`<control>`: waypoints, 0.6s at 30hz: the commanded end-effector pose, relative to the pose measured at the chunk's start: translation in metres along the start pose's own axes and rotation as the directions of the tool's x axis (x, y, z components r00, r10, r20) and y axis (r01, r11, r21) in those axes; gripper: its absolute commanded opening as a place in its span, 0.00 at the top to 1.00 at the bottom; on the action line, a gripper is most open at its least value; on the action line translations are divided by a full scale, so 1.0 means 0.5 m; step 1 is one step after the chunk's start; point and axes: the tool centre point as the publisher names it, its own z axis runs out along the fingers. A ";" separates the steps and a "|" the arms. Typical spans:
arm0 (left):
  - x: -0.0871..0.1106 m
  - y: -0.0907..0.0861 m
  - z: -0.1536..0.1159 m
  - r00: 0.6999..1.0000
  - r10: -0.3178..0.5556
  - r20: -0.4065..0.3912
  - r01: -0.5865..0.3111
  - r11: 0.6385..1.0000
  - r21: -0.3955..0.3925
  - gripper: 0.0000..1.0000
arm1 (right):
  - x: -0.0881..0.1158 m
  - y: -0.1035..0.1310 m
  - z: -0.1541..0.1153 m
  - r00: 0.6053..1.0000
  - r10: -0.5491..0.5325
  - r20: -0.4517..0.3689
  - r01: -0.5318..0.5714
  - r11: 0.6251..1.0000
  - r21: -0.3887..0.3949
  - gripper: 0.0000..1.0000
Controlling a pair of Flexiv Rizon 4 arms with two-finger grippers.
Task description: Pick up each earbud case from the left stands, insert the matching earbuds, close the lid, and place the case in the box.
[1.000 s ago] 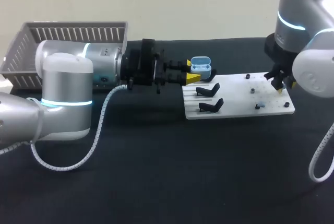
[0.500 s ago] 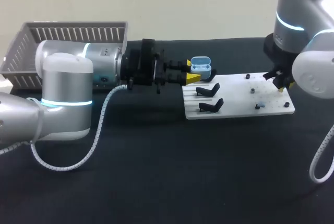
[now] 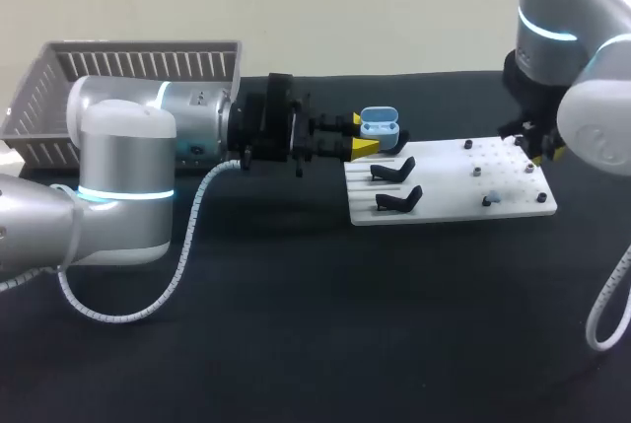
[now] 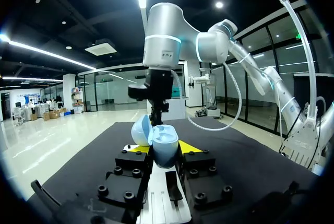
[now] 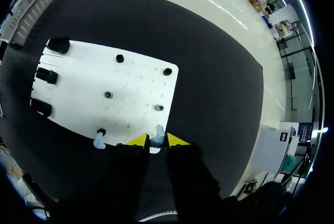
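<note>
The earbud case (image 3: pixel 380 125) is pale blue, rounded and glossy. Its lid is hinged open and stands up beside the hollow body. It sits at the far left corner of the white board (image 3: pixel 444 191), behind two bare black stands (image 3: pixel 394 169).

The left arm lies level along the table in front of the grey slatted basket (image 3: pixel 59 98). The left gripper (image 3: pixel 363 139) has its yellow tips pressed on either side of the case body. In the left wrist view the case (image 4: pixel 166 151) fills the gap between them.

The right arm stands upright over the board's far right corner. The right gripper (image 5: pixel 157 140) points down, its tips pinched on a small pale blue earbud (image 5: pixel 157 135). A second earbud (image 5: pixel 98 139) rests on the board near its edge, beside a black peg.
</note>
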 end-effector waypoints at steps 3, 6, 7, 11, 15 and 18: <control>0.001 -0.004 0.000 1.000 0.003 0.002 -0.003 1.000 -0.007 1.00 | 0.027 0.033 -0.068 0.994 0.054 -0.094 -0.055 0.998 -0.011 1.00; 0.001 -0.004 0.000 1.000 0.003 0.002 -0.003 1.000 -0.007 1.00 | 0.031 0.057 -0.080 0.985 0.083 -0.154 -0.090 0.995 -0.039 1.00; 0.001 -0.004 0.000 1.000 0.003 0.002 -0.003 1.000 -0.007 1.00 | 0.033 0.070 -0.085 0.982 0.083 -0.171 -0.090 0.995 -0.039 1.00; 0.001 -0.004 0.000 1.000 0.003 0.002 -0.003 1.000 -0.007 1.00 | 0.038 0.113 -0.105 0.973 0.081 -0.214 -0.100 0.992 -0.079 1.00; 0.001 -0.004 0.000 1.000 0.003 0.002 -0.003 1.000 -0.007 1.00 | 0.038 0.113 -0.105 0.973 0.081 -0.214 -0.100 0.992 -0.079 1.00; 0.001 -0.004 0.000 1.000 0.003 0.002 -0.003 1.000 -0.007 1.00 | 0.038 0.113 -0.105 0.973 0.081 -0.214 -0.100 0.992 -0.079 1.00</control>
